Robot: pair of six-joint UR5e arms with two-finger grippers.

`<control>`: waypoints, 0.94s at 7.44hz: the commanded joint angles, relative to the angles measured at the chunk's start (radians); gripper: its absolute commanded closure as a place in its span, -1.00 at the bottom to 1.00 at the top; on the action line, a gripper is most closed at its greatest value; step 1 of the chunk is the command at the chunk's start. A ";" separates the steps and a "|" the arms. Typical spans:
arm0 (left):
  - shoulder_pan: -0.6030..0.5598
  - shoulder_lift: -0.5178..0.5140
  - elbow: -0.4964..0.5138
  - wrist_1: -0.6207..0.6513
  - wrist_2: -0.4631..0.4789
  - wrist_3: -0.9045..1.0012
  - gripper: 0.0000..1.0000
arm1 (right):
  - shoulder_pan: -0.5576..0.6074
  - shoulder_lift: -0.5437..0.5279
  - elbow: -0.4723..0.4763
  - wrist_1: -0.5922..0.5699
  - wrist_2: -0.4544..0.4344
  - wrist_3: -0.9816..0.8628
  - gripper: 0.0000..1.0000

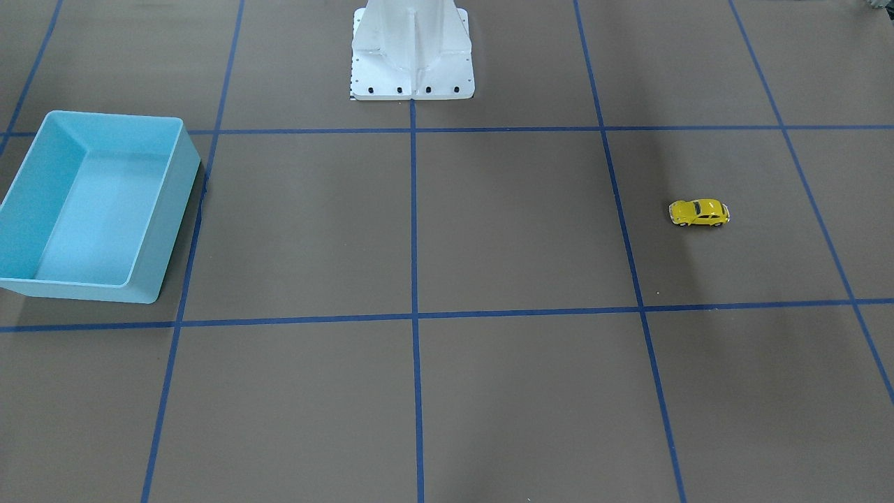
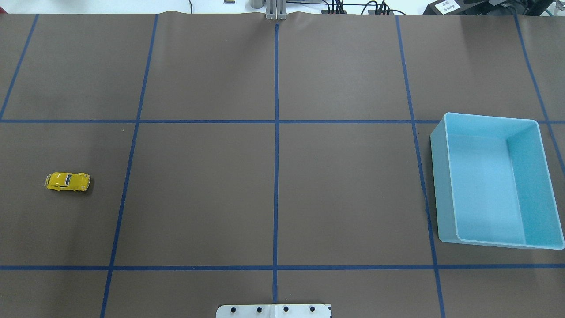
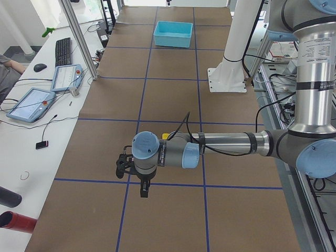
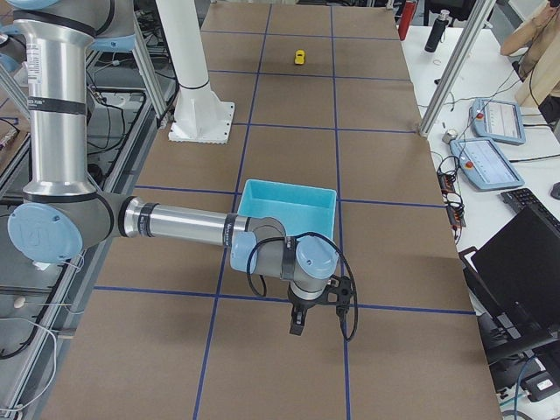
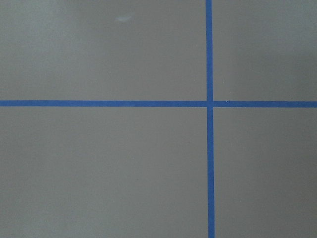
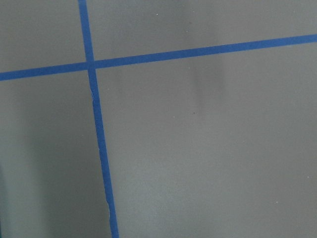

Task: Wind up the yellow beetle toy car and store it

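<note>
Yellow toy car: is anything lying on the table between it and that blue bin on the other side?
Nothing visible does. The yellow beetle toy car sits on the robot's left side, the light blue bin on its right, and between them lies only bare table marked with flat blue tape lines.
</note>
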 commanded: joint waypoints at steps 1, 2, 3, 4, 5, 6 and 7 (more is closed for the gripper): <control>-0.002 0.000 -0.004 0.002 -0.003 0.001 -1.00 | 0.000 0.005 0.000 0.000 0.002 0.000 -1.00; -0.002 -0.001 -0.006 0.002 -0.003 0.001 -1.00 | 0.000 0.009 0.000 0.000 0.002 0.000 -1.00; -0.002 -0.001 -0.006 0.002 -0.003 0.001 -1.00 | 0.000 0.009 0.000 0.000 0.002 0.000 -1.00; -0.002 -0.003 -0.006 0.004 -0.003 0.001 -1.00 | 0.000 0.009 -0.002 0.000 0.002 0.000 -1.00; 0.000 -0.004 -0.004 0.004 -0.003 0.001 -1.00 | 0.000 0.009 0.000 0.000 0.002 0.000 -1.00; 0.000 -0.004 -0.006 0.014 -0.003 0.001 -1.00 | 0.000 0.009 0.000 0.000 0.003 0.000 -1.00; 0.000 -0.004 -0.006 0.036 -0.003 -0.001 -1.00 | 0.000 0.011 0.001 0.000 0.003 0.000 -1.00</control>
